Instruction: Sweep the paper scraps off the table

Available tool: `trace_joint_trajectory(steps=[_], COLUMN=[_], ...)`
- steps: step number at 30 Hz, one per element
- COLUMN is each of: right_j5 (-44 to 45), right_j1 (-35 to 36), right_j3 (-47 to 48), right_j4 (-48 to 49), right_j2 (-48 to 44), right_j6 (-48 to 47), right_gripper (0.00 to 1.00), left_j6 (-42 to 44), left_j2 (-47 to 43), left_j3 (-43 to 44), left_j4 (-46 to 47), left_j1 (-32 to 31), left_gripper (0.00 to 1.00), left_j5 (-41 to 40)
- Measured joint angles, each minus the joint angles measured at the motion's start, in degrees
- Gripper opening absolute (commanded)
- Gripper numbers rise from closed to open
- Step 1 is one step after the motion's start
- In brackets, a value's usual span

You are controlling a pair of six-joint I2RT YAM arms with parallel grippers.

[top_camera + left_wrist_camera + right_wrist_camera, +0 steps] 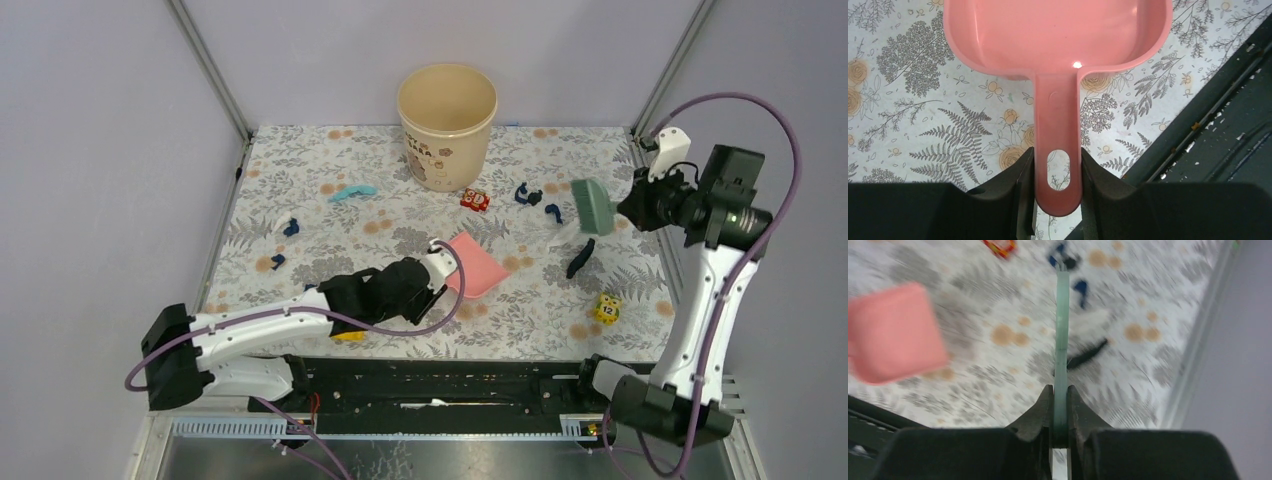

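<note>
left claw [1057, 165]: closed tight on the handle of the pink dustpan [1058, 35], one finger pressed to each side of it, just above the hanging hole.
pink dustpan: its pan reaches straight out ahead of the left claw over the flowered cloth; whether it touches the cloth, i cannot tell.
right claw [1060, 400]: closed on the green flat tool [1062, 330], which the wrist camera sees edge-on as a thin blade running forward from between the fingers.
green flat tool, from above [592, 205]: sticks out to the left of the right claw [622, 207], near the table's [300, 160] right edge.
paper scraps [523, 193]: two navy bits lie just left of the tool's head, beyond the blade tip in the wrist view (which is blurred).
long dark scrap [580, 258]: on the cloth nearer the arm bases than the right claw, just right of the blade in the wrist view.
light-blue strip [352, 191]: beyond the left claw [443, 265] and to its left; two more navy bits lie further left, well apart from it.
bucket [447, 110]: at the far edge, well beyond both claws.
red cube [475, 199]: between the bucket and the dustpan.
yellow cube [606, 308]: near the right arm, below its claw.
</note>
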Motion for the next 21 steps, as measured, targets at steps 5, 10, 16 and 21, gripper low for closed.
trace_joint_trajectory(steps=[5, 10, 16, 21], right_j5=[18.73, 38.45, 52.43, 48.54], right_j1=[0.00, 0.00, -0.09, -0.11], right_j3=[4.66, -3.69, -15.32, -16.20], right_j4=[-7.30, -6.75, -2.78, -4.02], right_j2=[8.26, 7.54, 3.56, 3.76], right_j6=[-5.64, -8.26, -8.76, -7.30], right_gripper=[0.00, 0.00, 0.00, 0.00], left_j6=[-0.37, -0.35, -0.28, -0.24], left_j2=[-4.02, -1.90, 2.62, 4.24], left_j3=[-2.32, -2.32, -2.29, -2.29], left_j4=[-0.07, -0.96, -3.61, -4.90], left_j1=[0.00, -0.11, -2.78, -5.20], left_gripper=[0.00, 0.00, 0.00, 0.00], left_j5=[0.37, 1.64, 3.17, 4.13])
